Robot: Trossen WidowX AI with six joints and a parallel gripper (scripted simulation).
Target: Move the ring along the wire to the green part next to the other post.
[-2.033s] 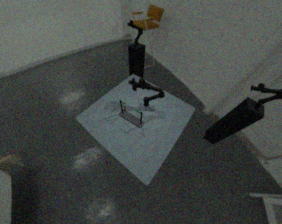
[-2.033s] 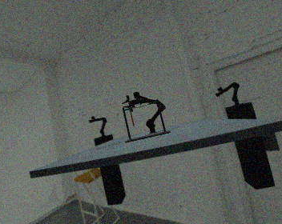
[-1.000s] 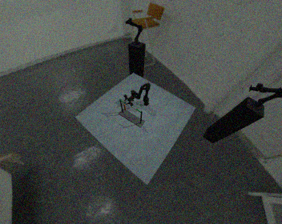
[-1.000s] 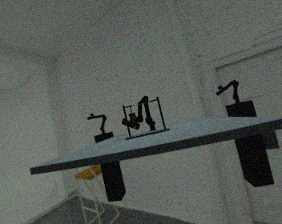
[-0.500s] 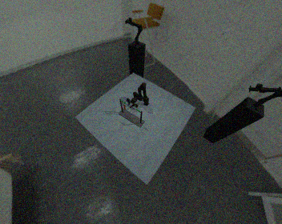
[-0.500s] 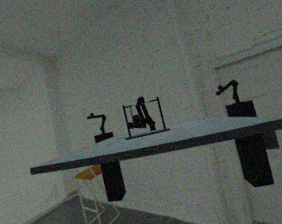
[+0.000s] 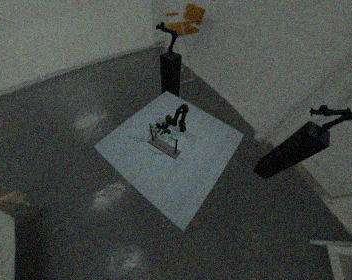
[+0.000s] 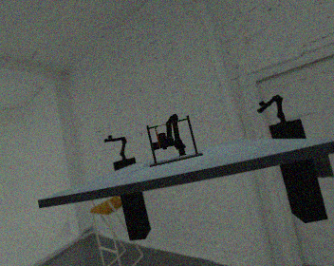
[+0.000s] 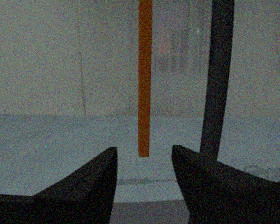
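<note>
The orange handle [image 9: 145,75] [image 8: 157,136] hangs upright in the wrist view, its lower end level with the gap between my fingertips. My gripper [image 9: 144,153] [image 8: 156,144] [image 7: 159,130] is partly open, with a visible gap on both sides of the handle; it holds nothing. A dark post [image 9: 218,80] [image 8: 152,146] stands close on the right in the wrist view, beyond the right fingertip. The other post [image 8: 194,135] [image 7: 176,146] stands at the far end of the base [image 7: 165,148]. The ring and the wire are out of the wrist view and too small to make out clearly in the top and exterior views.
My arm [image 7: 183,116] [image 8: 175,128] reaches in beside the wire stand over the pale table [image 7: 185,200]. Two other arms stand on dark pedestals [image 7: 171,75] [image 7: 295,150] away from the stand.
</note>
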